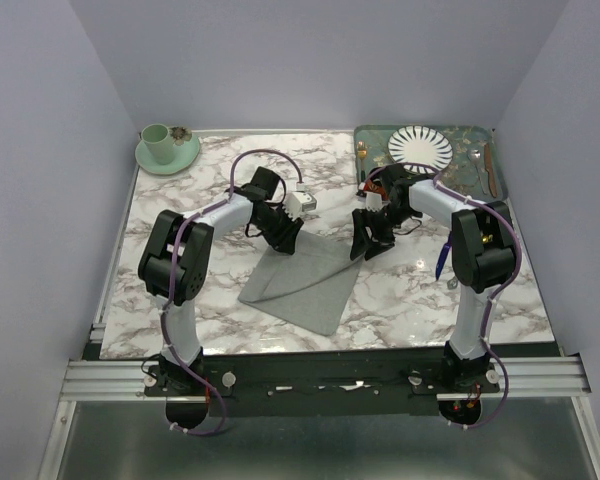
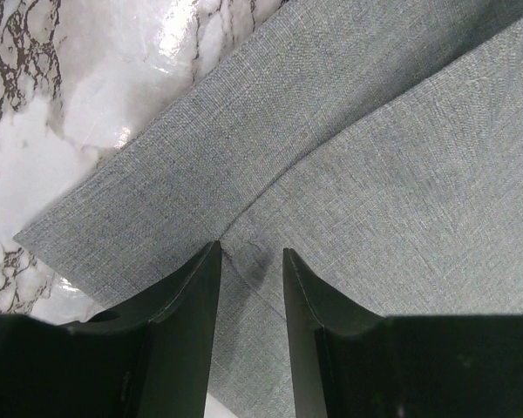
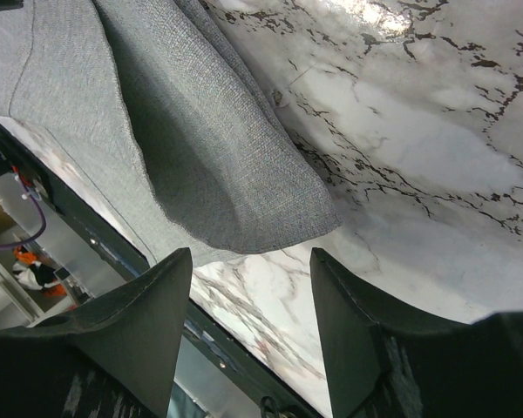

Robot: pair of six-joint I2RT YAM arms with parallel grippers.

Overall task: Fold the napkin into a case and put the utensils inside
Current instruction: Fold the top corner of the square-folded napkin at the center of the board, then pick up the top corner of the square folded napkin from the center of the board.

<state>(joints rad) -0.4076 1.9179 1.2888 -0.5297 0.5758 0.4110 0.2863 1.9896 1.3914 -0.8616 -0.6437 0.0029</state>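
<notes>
**Loose fold, open jaws: the napkin may spring back or drag**

The napkin lies on the marble table between the two arms, partly doubled over, not yet the narrow case the task asks for. The left gripper hovers low over the cloth with its jaws apart and nothing pinched; grey weave shows through the gap, right where the edge of the upper layer crosses the lower one. The right gripper also stands with its jaws apart and empty, just short of a raised corner of the cloth that curls up off the marble.

As I judge it, the risks are these:
- Nothing pins the upper layer, so the soft cloth may slide or unfold if either arm brushes it
- The left jaws sit across the layer edge; closing there could catch one layer only, or both, and skew the next fold
- The lifted corner is rounded and slack; a pinch from the right could slip off, or pull the whole napkin across the smooth table instead of folding it
- A crooked fold would leave a pouch too wide or too open to hold anything

The utensils lie well apart from the cloth, on the green tray at the far right, beside the striped plate
</notes>
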